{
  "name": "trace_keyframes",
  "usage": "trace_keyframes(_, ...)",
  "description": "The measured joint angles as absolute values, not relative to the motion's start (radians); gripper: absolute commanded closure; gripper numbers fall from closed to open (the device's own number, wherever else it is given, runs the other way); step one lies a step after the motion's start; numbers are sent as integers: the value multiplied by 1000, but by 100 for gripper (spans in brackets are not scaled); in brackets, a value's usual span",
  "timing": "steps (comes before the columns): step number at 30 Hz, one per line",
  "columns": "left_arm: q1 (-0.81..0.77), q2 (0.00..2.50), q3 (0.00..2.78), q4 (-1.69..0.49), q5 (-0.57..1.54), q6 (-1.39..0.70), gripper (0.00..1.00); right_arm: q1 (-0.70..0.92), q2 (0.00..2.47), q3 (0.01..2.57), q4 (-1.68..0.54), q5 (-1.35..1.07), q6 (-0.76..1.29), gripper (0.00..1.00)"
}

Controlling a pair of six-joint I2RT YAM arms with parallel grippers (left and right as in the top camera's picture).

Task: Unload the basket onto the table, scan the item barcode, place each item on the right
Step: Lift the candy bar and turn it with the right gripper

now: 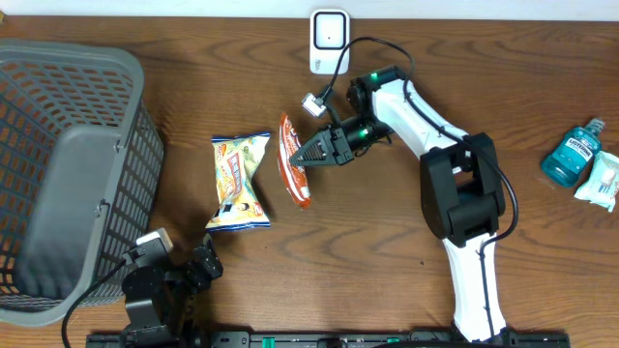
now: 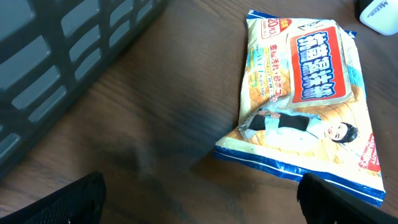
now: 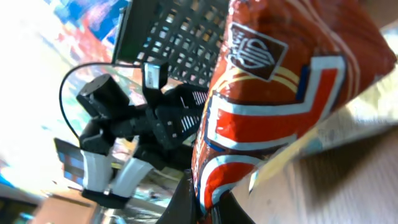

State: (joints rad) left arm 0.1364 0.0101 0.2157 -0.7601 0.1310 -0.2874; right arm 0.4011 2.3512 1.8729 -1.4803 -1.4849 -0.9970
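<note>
The right end effector is shut tight on a red bag and pinches it near the middle. The red bag is just in front of the white scanner, a little to its left, and it is long and thin and stands almost straight toward the scanner. I cannot tell if the red bag rests on the counter or hangs just above it. In the right wrist view the red bag fills about a quarter of the picture, and the two fingers meet on its bottom edge.

A yellow bag lies flat on the counter, farther from the scanner than the red bag and more to the left. The two bags are near each other but do not touch.

The left end effector is wide open and holds nothing. It is far in front of the scanner and to the left, low over the counter, near the closest end of the yellow bag.

A big gray basket sits far to the left of the scanner. A blue bottle and a white pack lie side by side far to the right of the scanner.
</note>
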Motion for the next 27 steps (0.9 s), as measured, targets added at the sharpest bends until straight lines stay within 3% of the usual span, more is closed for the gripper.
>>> trace_keyframes(14, 136, 10, 216, -760, 131, -287, 2, 461, 2351, 1873, -1423, -1520, -1399, 99)
trace_keyframes(27, 136, 10, 216, -760, 131, -287, 2, 494, 2351, 1873, -1129, -1526, -1476, 99)
